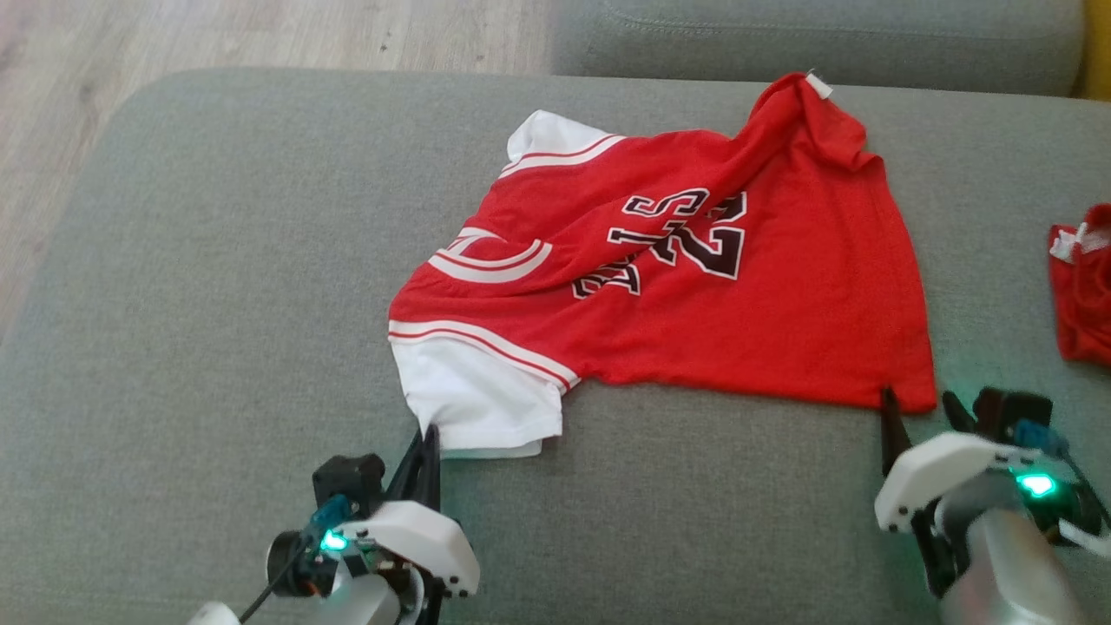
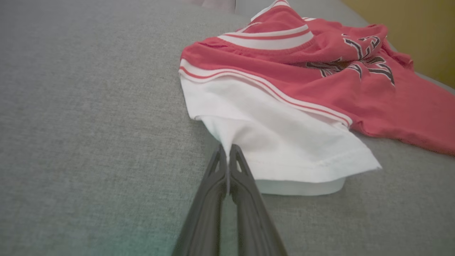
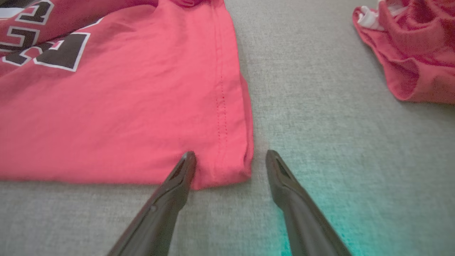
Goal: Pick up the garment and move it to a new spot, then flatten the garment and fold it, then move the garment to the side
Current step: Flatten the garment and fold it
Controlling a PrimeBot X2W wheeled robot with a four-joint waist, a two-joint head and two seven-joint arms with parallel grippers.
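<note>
Gripping the white sleeve point(image 2: 284, 142), left gripper point(image 2: 227, 149) is closed (to pull jersey point(image 1: 694, 330) flat); right gripper point(image 3: 231, 156) open around hem corner point(image 3: 234, 174).

Cushion point(image 1: 217, 304) open L of garment point(image 1: 677, 286); red cloth point(image 1: 1081, 286) crowds R.

A grey woven sofa cushion point(image 1: 217, 260) spreads across most of the frame. Pale wooden floor point(image 1: 260, 35) shows at the upper left, a second grey cushion point(image 1: 781, 35) runs along the top right, and a yellow surface point(image 1: 1098, 43) edges the upper right corner.
</note>
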